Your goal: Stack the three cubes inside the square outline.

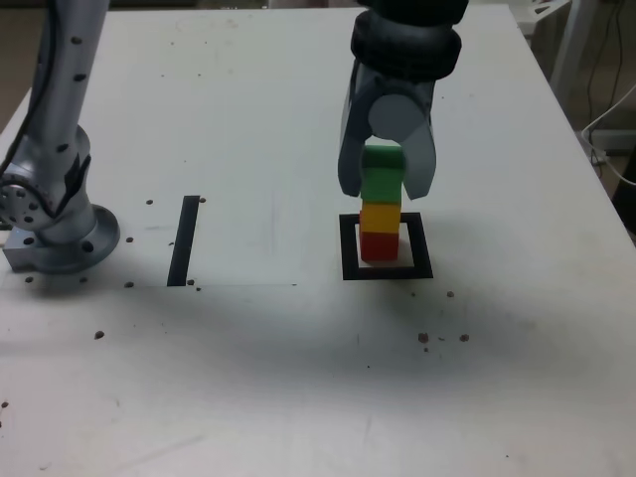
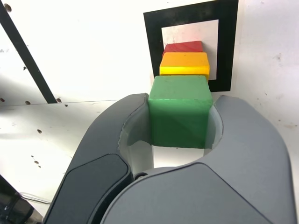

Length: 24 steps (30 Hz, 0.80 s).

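**Green cube gripped at the top of a three-cube stack**

While the arm reaches down over the white table, its gripper is clamped on the green cube, one grey jaw pressed against each side of it. From the wrist view the green cube sits squarely in the hollow between the two jaws, filling the gap with no daylight on either side.

Below it stands the yellow cube, and under that the red cube, the three forming one upright column. The green cube appears to rest on the yellow one, though I cannot tell for certain whether the two faces touch. In the wrist view the yellow cube and the red cube show just past the green one, lined up with it.

The red cube stands on the white centre of the square outline, inside the black frame. The wrist view shows the square outline around the foot of the column.

Toward the exterior view's left lies a straight black strip, well apart from the stack. Further left stands the arm's grey base. Small dark specks dot the tabletop.
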{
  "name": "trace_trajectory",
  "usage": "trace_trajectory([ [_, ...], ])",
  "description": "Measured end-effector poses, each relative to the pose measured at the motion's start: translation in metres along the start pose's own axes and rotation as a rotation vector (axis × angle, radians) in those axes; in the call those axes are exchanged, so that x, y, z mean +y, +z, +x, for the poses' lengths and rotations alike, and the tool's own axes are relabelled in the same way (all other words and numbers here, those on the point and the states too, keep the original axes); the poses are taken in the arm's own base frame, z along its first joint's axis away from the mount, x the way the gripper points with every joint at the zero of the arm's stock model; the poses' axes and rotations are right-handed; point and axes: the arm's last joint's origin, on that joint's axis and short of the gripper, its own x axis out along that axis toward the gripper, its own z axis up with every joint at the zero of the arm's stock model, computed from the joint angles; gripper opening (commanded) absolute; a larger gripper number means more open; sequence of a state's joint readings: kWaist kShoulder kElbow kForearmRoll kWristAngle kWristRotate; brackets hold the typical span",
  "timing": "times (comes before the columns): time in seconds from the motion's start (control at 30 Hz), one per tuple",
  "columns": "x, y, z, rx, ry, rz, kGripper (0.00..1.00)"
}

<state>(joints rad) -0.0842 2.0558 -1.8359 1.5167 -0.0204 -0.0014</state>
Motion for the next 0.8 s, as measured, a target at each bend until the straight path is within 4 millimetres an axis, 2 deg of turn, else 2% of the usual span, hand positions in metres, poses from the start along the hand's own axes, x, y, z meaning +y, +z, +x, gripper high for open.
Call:
trace_trajectory([
  [0.1, 0.0, 0.0013, 0.0018, -0.004, 0.0, 0.0, 0.28],
  [0.17, 0.0001, 0.0018, 0.003, -0.006, 0.001, 0.0, 0.33],
  [0.23, 0.0002, 0.0024, 0.0042, -0.009, 0.002, 0.0, 0.45],
  [0.37, 0.0003, 0.0029, 0.0057, -0.012, 0.003, 0.001, 0.83],
  [0.43, 0.0004, 0.0029, 0.0073, -0.009, 0.005, 0.002, 0.95],
  [0.53, 0.0005, 0.0028, 0.0087, -0.007, 0.007, 0.003, 0.99],
  [0.8, 0.0011, -0.0023, 0.0065, -0.011, 0.019, 0.003, 0.99],
])
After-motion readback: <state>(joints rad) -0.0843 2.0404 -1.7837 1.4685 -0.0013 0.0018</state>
